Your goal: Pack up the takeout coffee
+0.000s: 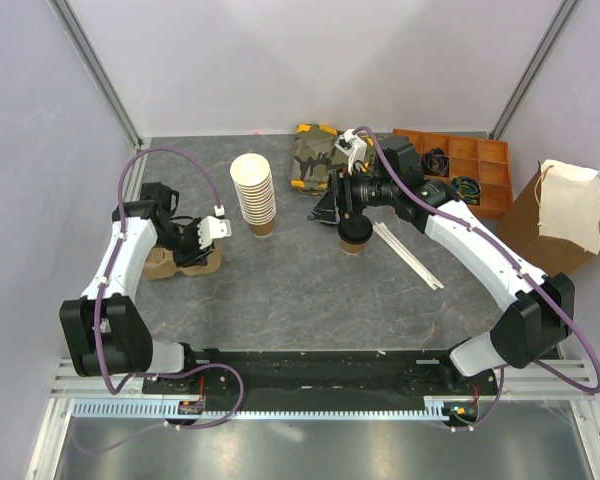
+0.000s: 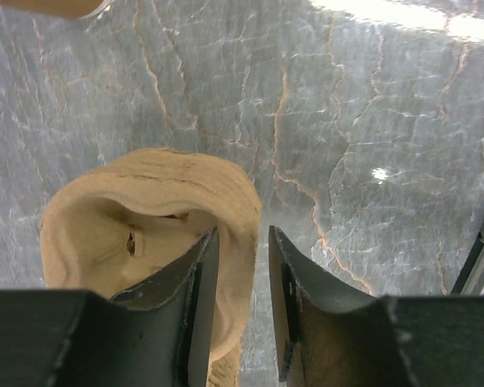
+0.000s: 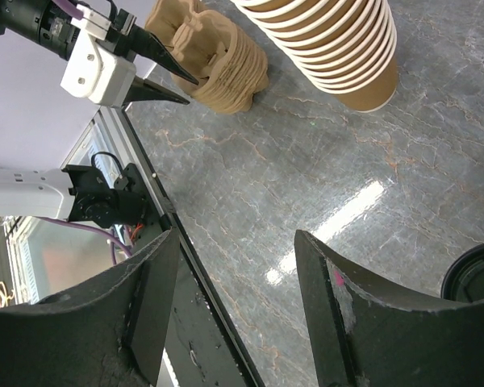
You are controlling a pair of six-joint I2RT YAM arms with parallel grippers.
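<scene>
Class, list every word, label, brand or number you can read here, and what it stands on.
None can be read.
The stacked paper cups, lidded coffee cup, paper bag and cardboard cup holders look plain.
Any print on the camouflage pack is too small to tell.

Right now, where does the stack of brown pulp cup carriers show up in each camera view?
Top external: pulp cup carriers left of centre, partly under the left arm.
Left wrist: carriers lower left, a pocket's rim between the jaws.
Right wrist: carriers at the top, left of centre.
Shared landmark: paper cup stack, to the carriers' right in the top and right wrist views.
</scene>
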